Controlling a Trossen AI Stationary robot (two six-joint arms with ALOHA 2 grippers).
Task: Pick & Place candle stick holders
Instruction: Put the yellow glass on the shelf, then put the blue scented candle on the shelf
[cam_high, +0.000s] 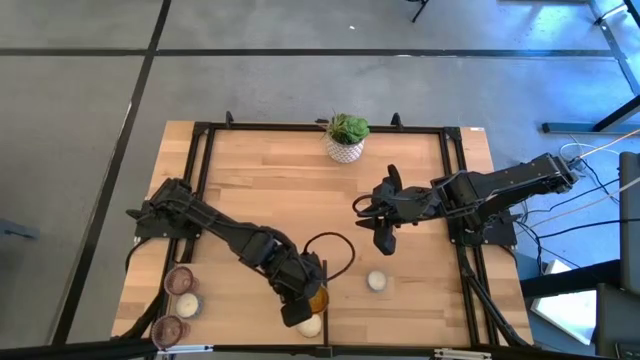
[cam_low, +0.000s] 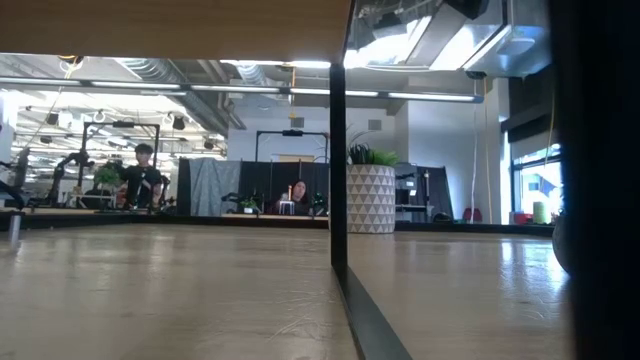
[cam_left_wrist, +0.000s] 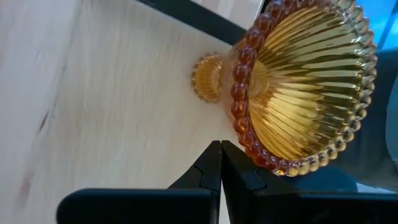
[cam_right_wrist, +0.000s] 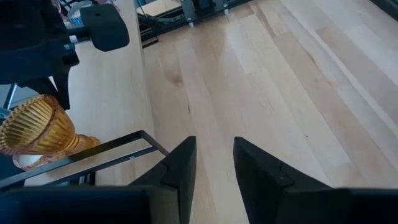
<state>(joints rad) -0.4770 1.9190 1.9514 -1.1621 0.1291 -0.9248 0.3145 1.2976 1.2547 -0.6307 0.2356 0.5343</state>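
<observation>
Gripping ribbed, bead-rimmed amber glass holder (cam_left_wrist: 308, 87): left hand (cam_high: 303, 297) closed on it.

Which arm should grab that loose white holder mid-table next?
Right, probably. The right gripper hovers open and empty high above the table, while the left gripper is shut on the amber holder.

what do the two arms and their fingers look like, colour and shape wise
Both arms are dark, almost black, built of jointed segments. The left gripper and right gripper each carry two dark fingers, flat and tapering to angular tips in the wrist views. Dark cables trail from the right arm's base. No markings are visible.
</observation>
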